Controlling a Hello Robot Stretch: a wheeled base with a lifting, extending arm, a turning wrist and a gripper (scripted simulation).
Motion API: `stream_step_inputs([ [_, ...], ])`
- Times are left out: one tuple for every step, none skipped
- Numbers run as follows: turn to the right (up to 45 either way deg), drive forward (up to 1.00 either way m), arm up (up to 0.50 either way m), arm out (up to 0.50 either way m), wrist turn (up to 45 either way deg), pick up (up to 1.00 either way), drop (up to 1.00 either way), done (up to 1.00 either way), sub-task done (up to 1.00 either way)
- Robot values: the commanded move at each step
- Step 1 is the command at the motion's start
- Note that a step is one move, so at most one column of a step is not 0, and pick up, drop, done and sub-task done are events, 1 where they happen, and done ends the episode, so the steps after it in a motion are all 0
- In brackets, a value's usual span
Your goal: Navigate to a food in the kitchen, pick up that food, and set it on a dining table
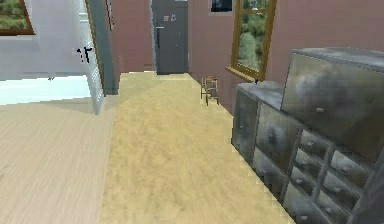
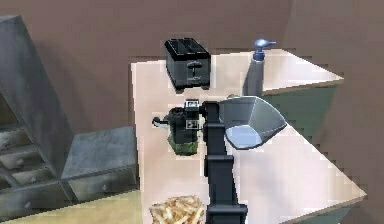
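Observation:
In the arm side view my arm (image 2: 218, 165) rises over a pale pink countertop (image 2: 290, 180). The gripper (image 2: 178, 128) is a dark body left of the arm's end, near the counter's left edge. A dark greenish shape sits at or under it, so I cannot tell whether it holds anything. A tan, bread-like food (image 2: 180, 212) lies on the counter at the bottom edge, left of the arm. A black toaster (image 2: 188, 60) stands at the back of the counter.
A grey bowl-shaped vessel (image 2: 252, 124) lies right of the arm and a spray bottle (image 2: 258, 62) stands behind it. The forward view has a tan-floored hallway, a grey door (image 1: 170, 38), a small wooden chair (image 1: 210, 90) and a dark grey dresser (image 1: 310, 130) along the right.

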Motion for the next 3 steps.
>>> stream_step_inputs([
  [0.0,0.0,0.0,0.0,0.0,1.0,0.0,0.0,0.0],
  [0.0,0.0,0.1,0.0,0.0,0.0,0.0,0.0,0.0],
  [0.0,0.0,0.04,0.0,0.0,0.0,0.0,0.0,0.0],
])
